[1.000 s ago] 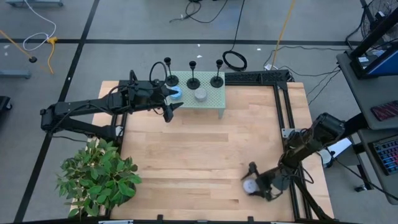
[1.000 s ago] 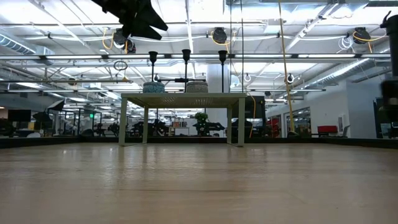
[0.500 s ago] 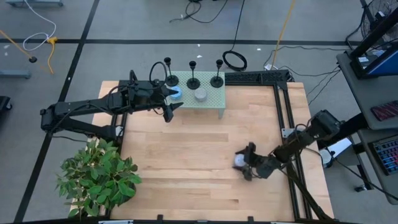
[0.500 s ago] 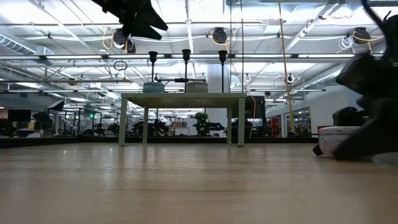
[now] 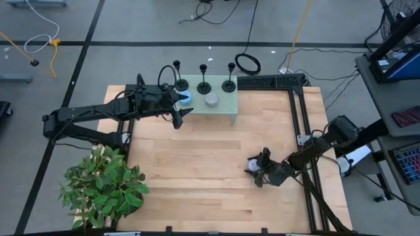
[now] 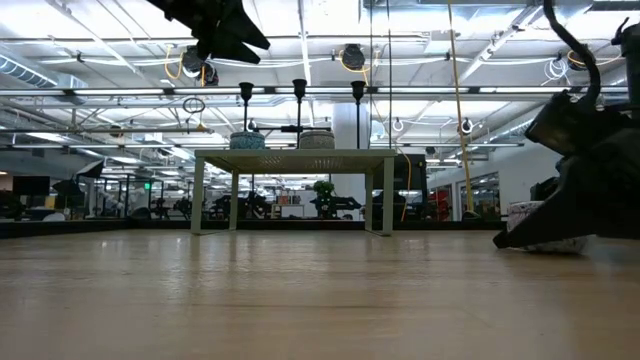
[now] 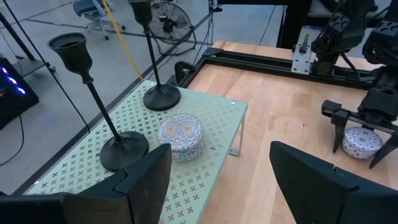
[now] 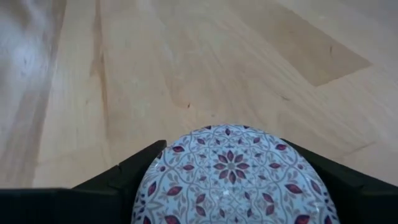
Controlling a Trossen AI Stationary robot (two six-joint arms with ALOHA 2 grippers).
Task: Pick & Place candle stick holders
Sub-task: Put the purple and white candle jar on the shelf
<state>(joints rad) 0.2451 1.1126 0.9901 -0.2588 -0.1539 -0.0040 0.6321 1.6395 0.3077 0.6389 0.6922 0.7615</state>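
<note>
Three black candle stick holders (image 5: 180,84) (image 5: 205,86) (image 5: 228,84) stand upright on their round bases along the far edge of a small green perforated stand (image 5: 223,105). Two of them show in the left wrist view (image 7: 124,148) (image 7: 161,96). My left gripper (image 5: 182,105) is open and empty, hovering at the stand's left end, above a blue patterned tin (image 7: 180,134). My right gripper (image 5: 258,170) is at the table's near right, shut on a round white tin with a floral lid (image 8: 233,177). My right gripper pinches the round tin by its side wall (image 8: 154,169) between its two fingers, one on each side. The fingers (image 8: 124,177) come at a downward slant from the table's right side. The tin sits lid up, low over the table (image 6: 545,218); whether its bottom touches the wood I cannot tell.
A second, pale tin (image 5: 211,100) sits on the stand beside the blue one. A potted plant (image 5: 105,183) stands at the near left corner. A black frame rail (image 5: 298,124) runs along the right and far right edges. Bare wood lies in the table's middle (image 5: 203,157).
My right gripper has moved, open, with the round tin between its fingers from the table's near right corner toward the far edge and a little to the left, and has only just shut on it. Most of the travel came first, then only a small shift.
</note>
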